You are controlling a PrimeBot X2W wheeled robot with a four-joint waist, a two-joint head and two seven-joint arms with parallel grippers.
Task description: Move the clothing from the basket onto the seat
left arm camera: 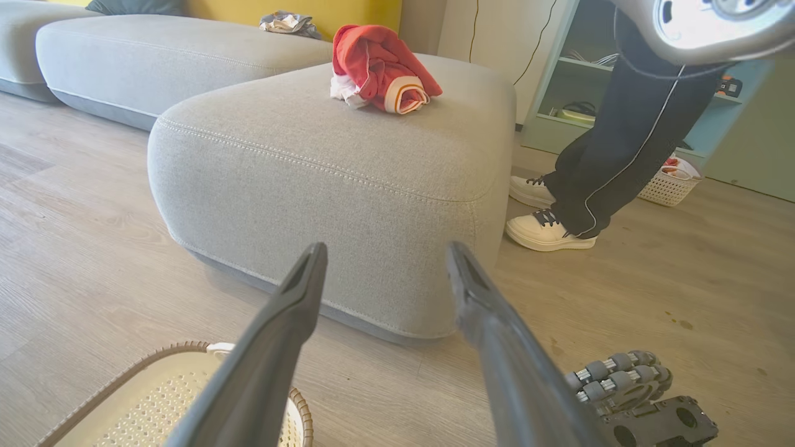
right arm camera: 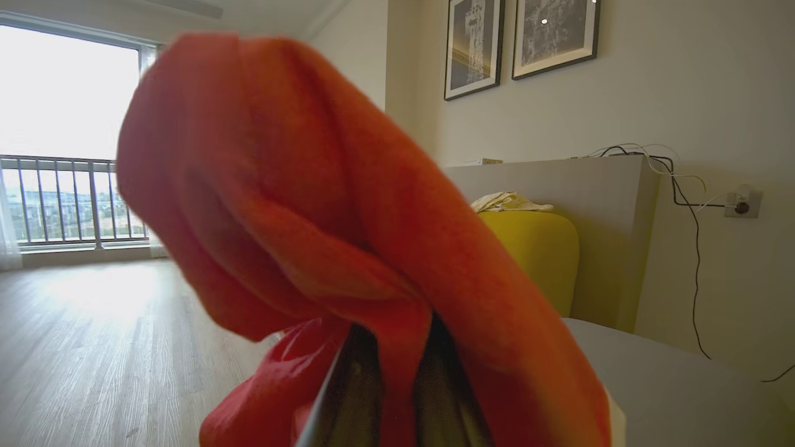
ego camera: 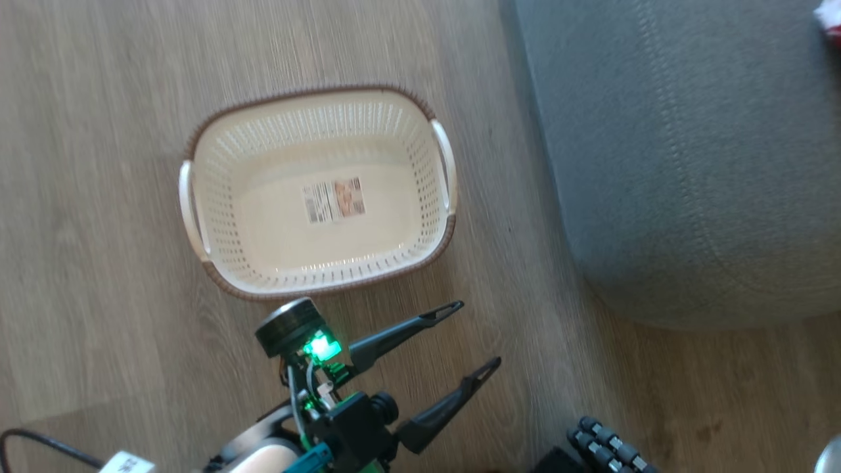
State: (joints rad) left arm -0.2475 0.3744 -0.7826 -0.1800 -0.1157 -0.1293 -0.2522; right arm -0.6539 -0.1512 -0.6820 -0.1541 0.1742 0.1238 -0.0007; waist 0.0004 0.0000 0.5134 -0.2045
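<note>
**Fig.** Red garment (right arm camera: 323, 205) pinched in the closed right gripper (right arm camera: 397, 338), apparently over the seat (left arm camera: 323, 161); another garment (left arm camera: 379, 71) lies on the seat; the basket (ego camera: 315, 95) beside the seat is empty. Left gripper (ego camera: 476, 333) is held open. Release is best made low, well inside the seat's edge.
</note>
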